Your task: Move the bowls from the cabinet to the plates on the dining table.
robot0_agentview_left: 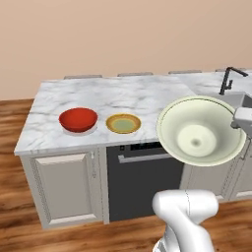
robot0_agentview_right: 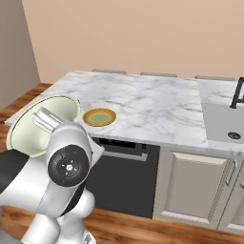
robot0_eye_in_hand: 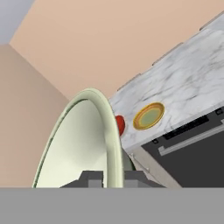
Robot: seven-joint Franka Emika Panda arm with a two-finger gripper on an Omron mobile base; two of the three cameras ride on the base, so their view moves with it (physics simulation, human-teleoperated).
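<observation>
Nearest to you, the hand (robot0_eye_in_hand: pixel 113 177) is clamped tight on the rim of the deep pale cream-green bowl (robot0_agentview_left: pixel 201 131), one finger inside the rim and one outside, as the hand view shows. You hold that bowl in the air, tipped on its side so its hollow faces the left base camera, in front of the near edge of the white grey-veined marble surface (robot0_agentview_left: pixel 147 96) and above the dark appliance front (robot0_agentview_left: pixel 142 179) set in the grey panelled base. Beyond the bowl, on the surface near its front edge, you see the small round yellow-gold plate (robot0_agentview_left: pixel 123 123) with a darker rim, lying flat and bare. Just beside it, further left in the left base view, the wide shallow glossy red bowl (robot0_agentview_left: pixel 78 119) sits on a pale plate whose edge barely shows under it. To the right, a black faucet (robot0_agentview_left: pixel 229 78) stands at a grey sink (robot0_agentview_right: pixel 224 123) let into the surface. Behind everything runs a plain peach-coloured wall (robot0_agentview_left: pixel 123 34).
</observation>
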